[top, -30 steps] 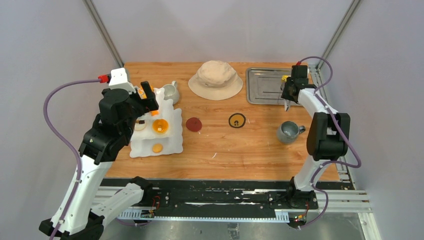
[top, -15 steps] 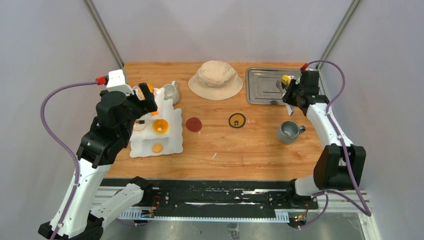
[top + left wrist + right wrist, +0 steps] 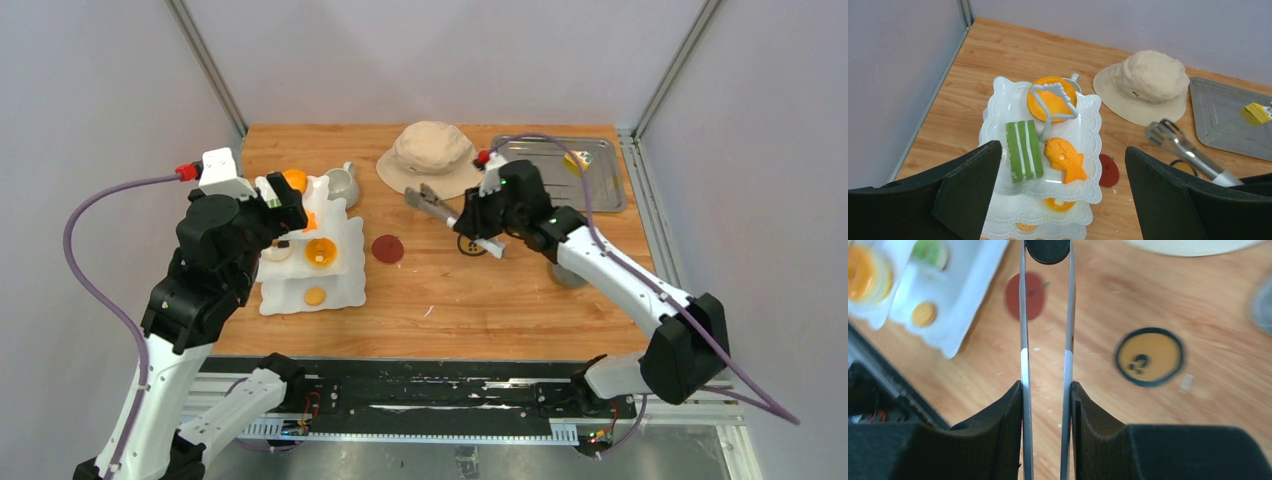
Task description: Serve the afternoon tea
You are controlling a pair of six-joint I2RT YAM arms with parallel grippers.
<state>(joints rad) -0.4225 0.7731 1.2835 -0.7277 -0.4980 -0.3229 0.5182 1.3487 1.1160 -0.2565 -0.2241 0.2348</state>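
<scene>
Nearest the arm bases, at the left of the table (image 3: 520, 300), stands the white three-tier stand (image 3: 345, 288). Its bottom tier carries a small orange pastry (image 3: 315, 296); the middle tier carries a round orange pastry (image 3: 321, 252).

On the top tier, seen from the left wrist, lie a green striped cake (image 3: 1023, 150), a fish-shaped orange pastry (image 3: 1065, 160) beside it, and a domed orange pastry (image 3: 1052, 102) behind the stand's loop handle.

The left gripper (image 3: 1063, 152) hangs above this top tier with its fingers spread wide, holding nothing.

A red disc (image 3: 388, 248) lies flat just right of the stand. A yellow coaster with a black ring (image 3: 1148, 356) lies further right.

The right gripper (image 3: 1046, 387) is over the middle of the table, above the coaster. Its fingers are pressed against both arms of the metal tongs (image 3: 435, 205), gripping them. The tongs point toward the left and far side, their tip clear of the table.

The grey mug (image 3: 567, 279) stands right of the coaster, largely hidden by the right arm.

The white mug (image 3: 343, 185) sits just behind the stand.

At the far edge lies the beige bucket hat (image 3: 432, 157). Right of it is a metal tray (image 3: 545, 178), with one yellow pastry (image 3: 577, 160) toward its far right.
</scene>
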